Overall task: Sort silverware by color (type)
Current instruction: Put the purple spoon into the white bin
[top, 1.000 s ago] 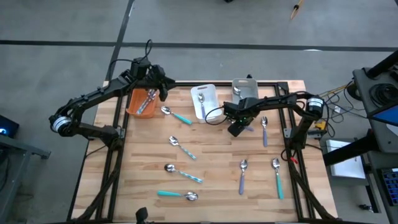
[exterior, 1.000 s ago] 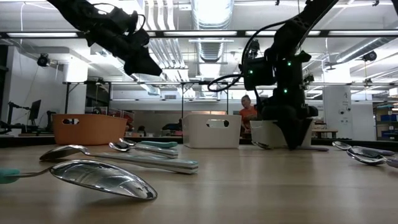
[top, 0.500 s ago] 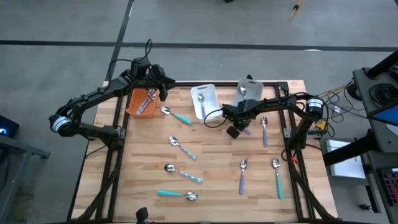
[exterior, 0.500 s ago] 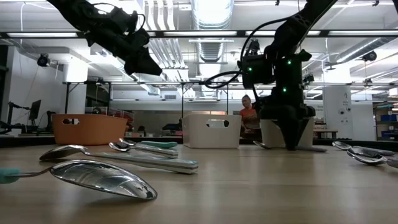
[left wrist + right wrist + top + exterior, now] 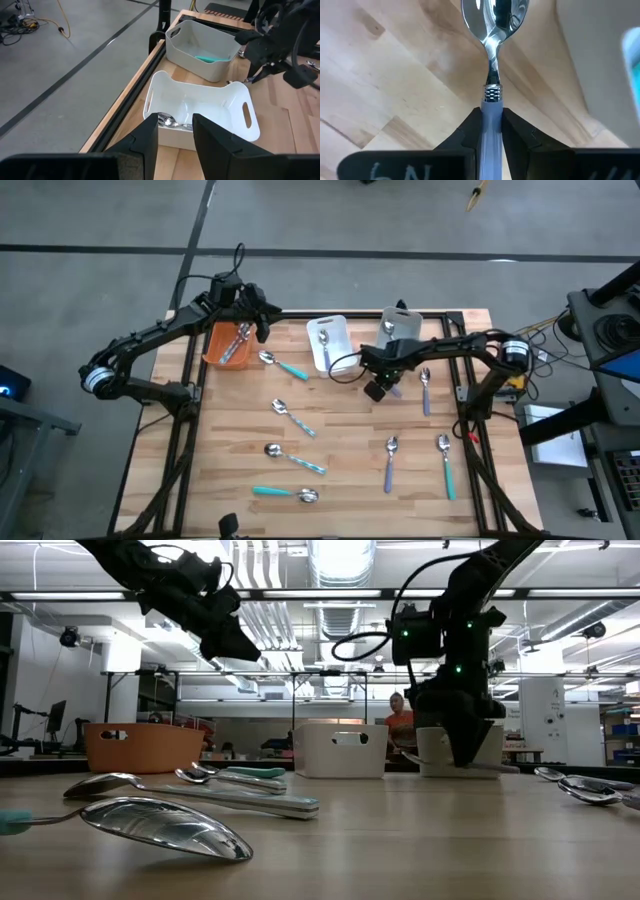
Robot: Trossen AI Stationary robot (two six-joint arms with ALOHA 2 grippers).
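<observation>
Right gripper (image 5: pixel 490 131) is pinching a lavender-handled spoon (image 5: pixel 492 55) by its slim, smooth handle, centre-right of the high view, just off the wood next to the grey bin (image 5: pixel 396 323); w/ such a narrow hold the heavy polished bowl is probably levering it, so it could be twisting or slipping out en route. Left gripper (image 5: pixel 176 131), fingers apart & holding nothing, is hanging between the glossy white bin (image 5: pixel 200 112) w/ rounded corners, upper centre, and the orange bin (image 5: pixel 225 342).
</observation>
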